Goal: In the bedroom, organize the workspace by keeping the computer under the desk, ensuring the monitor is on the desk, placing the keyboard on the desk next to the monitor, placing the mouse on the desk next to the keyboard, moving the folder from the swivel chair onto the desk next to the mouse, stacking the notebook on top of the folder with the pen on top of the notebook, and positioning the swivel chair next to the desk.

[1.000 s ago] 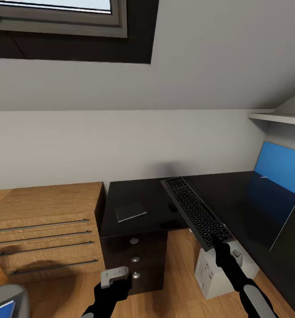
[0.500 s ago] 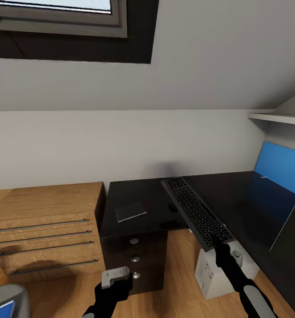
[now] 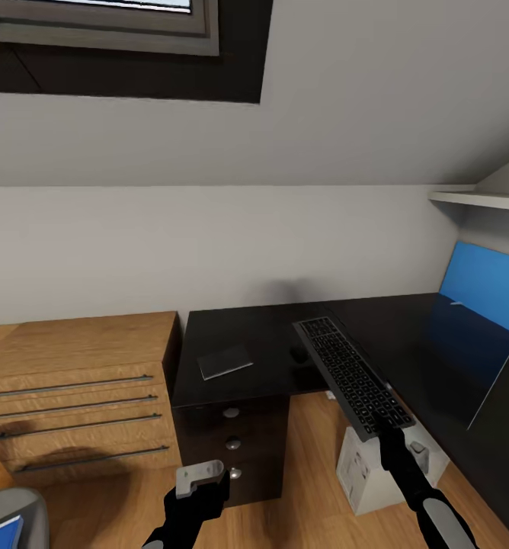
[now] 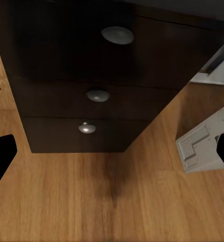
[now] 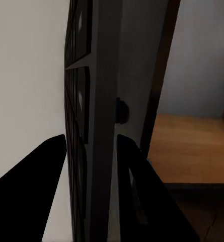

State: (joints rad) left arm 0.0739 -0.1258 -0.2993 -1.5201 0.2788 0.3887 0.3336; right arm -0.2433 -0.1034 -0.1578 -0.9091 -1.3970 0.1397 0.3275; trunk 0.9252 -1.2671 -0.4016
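Dark grey keyboard [image 3: 353, 377] clamped in right gripper [image 3: 382, 431] above desk [image 3: 430, 358].

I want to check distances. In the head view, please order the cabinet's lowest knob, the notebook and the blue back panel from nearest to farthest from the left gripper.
From the left gripper:
1. Lowest knob, just beside it, on the cabinet front.
2. Notebook, farther back, on the black top.
3. Blue back panel, far right.
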